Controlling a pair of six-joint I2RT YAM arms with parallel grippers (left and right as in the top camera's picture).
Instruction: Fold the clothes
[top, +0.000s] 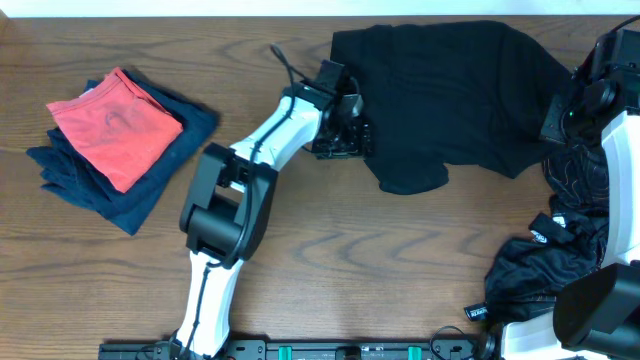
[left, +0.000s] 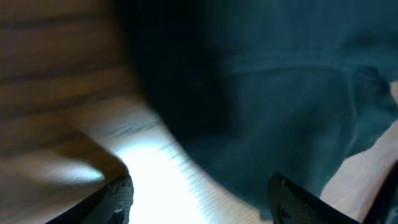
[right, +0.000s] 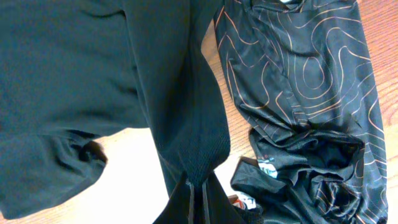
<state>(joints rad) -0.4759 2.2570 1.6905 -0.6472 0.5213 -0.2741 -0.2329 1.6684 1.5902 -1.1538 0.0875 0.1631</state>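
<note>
The plain black shirt (top: 460, 90) lies spread at the far middle-right of the table. My left gripper (top: 345, 135) is at its left edge. In the blurred left wrist view its fingers (left: 202, 202) are wide open, with bare table and the shirt's edge (left: 280, 112) between them. My right gripper (top: 560, 122) is at the shirt's right edge and is shut (right: 199, 190) on a pinched fold of the black shirt (right: 186, 93). The black garment with thin wavy orange lines (right: 305, 93) lies just right of it.
A folded stack, red cloth (top: 115, 125) on dark blue cloth (top: 150, 190), sits at the left. A heap of black garments (top: 545, 260) with white labels lies at the right front by the right arm's base.
</note>
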